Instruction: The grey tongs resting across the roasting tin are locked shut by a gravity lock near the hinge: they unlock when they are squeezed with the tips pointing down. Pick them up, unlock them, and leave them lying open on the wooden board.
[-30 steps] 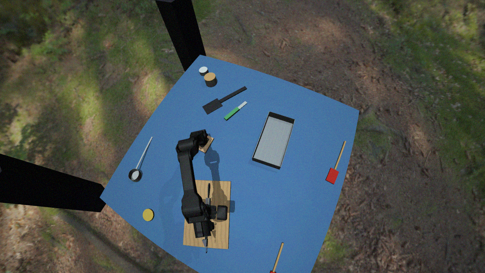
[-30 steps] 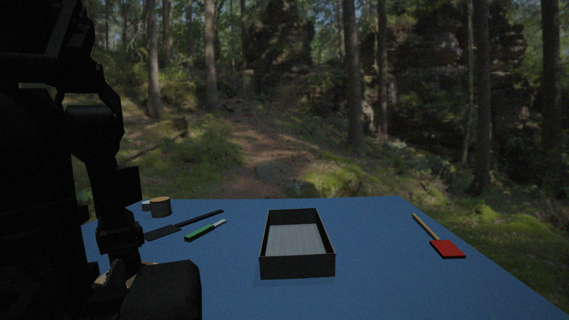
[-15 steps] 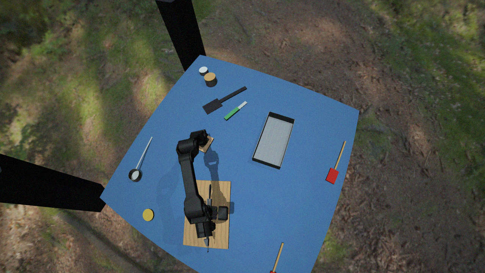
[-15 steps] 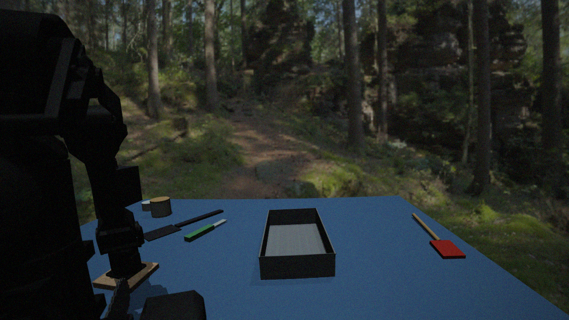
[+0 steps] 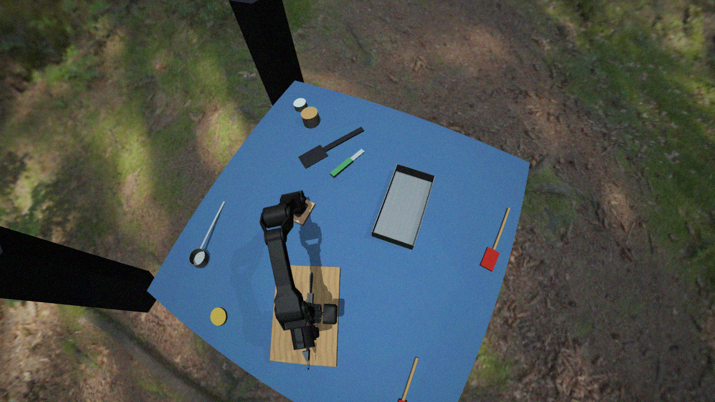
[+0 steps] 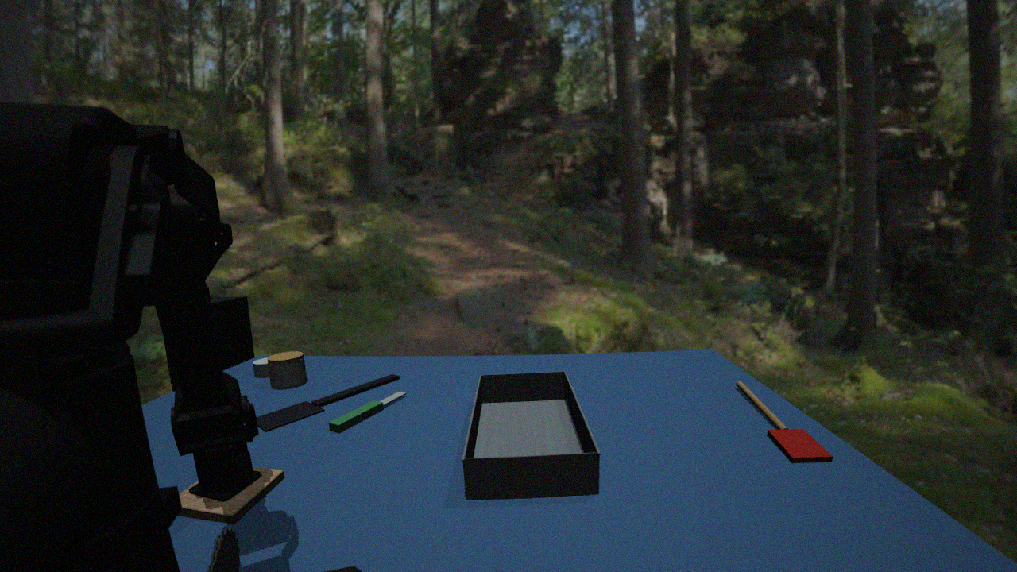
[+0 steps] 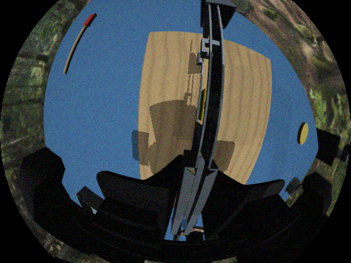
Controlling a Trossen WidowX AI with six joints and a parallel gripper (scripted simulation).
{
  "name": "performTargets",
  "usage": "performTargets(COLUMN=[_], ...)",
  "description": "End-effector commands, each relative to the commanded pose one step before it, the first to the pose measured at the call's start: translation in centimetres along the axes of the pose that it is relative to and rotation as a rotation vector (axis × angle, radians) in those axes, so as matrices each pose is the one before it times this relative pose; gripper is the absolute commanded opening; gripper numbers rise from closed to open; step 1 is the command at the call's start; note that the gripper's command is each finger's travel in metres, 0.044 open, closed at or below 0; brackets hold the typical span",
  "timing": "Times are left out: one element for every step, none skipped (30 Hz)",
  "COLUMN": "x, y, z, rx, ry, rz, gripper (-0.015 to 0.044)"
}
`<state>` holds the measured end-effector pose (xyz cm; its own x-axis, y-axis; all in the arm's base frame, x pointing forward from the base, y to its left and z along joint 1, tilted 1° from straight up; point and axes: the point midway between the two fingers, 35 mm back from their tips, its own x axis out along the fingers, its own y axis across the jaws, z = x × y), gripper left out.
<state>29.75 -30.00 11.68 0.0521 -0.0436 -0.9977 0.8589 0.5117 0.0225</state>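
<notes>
The tongs (image 5: 310,298) (image 7: 216,91), long and thin with grey tip plates, are held above the wooden board (image 5: 327,349) (image 7: 245,91). In the wrist view their hinge end and lock are at the top and their tips at the bottom; their two arms lie close together. My gripper (image 5: 312,311) (image 7: 189,159) is shut on the tongs between tips and lock. Their shadow falls on the board. Their exact tilt is hard to tell. The roasting tin (image 5: 415,172) (image 6: 531,477) has nothing across it. The arm hides the tongs in the exterior view.
A black spatula (image 5: 313,156) (image 6: 291,415) and a green-handled knife (image 5: 341,167) (image 6: 355,415) lie beyond the arm's base. A ladle (image 5: 199,258) and a yellow disc (image 5: 218,315) (image 7: 303,133) lie left of the board. A red spatula (image 5: 490,258) (image 6: 799,445) lies at the right edge.
</notes>
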Motion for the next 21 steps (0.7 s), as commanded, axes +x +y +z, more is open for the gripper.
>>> performTargets(x=[0.688,0.163,0.163,0.163,0.163,0.163,0.163,0.163,0.163,0.163,0.163,0.163,0.163,0.162,0.134,0.081,0.027,0.000,0.000,0.000,-0.134], y=[0.041,-0.005,-0.005,-0.005,-0.006,-0.006,-0.006,-0.006,-0.007,-0.007,-0.007,-0.007,-0.008,-0.008,-0.007,-0.004,-0.001,0.000,0.000,0.000,-0.059], z=[-0.086,-0.019,-0.020,-0.021,-0.022,-0.023,-0.024,-0.024,-0.025,-0.026,-0.027,-0.028,-0.029,-0.030,-0.025,-0.015,-0.005,0.000,0.000,0.000,0.000], rx=[-0.0019,-0.0001,-0.0001,-0.0001,-0.0001,-0.0001,-0.0001,-0.0001,-0.0001,-0.0001,-0.0001,-0.0001,-0.0001,-0.0001,-0.0001,0.0000,0.0000,0.0000,0.0000,0.0000,0.0035], ry=[0.00386,0.00067,0.00067,0.00067,0.00067,0.00067,0.00067,0.00067,0.00067,0.00068,0.00068,0.00068,0.00068,0.00068,0.00056,0.00034,0.00011,0.00000,0.00000,0.00000,0.00047], rz=[0.00518,0.00004,0.00004,0.00004,0.00004,0.00004,0.00004,0.00004,0.00004,0.00004,0.00004,0.00004,0.00004,0.00004,0.00003,0.00002,0.00001,0.00000,0.00000,0.00000,-0.00565], gripper=[-0.0150,-0.0150,-0.0150,-0.0150,-0.0150,-0.0150,-0.0150,-0.0150,-0.0150,-0.0150,-0.0150,-0.0150,-0.0150,-0.0150,-0.0150,-0.0150,-0.0150,-0.0150,-0.0150,-0.0150,-0.0124])
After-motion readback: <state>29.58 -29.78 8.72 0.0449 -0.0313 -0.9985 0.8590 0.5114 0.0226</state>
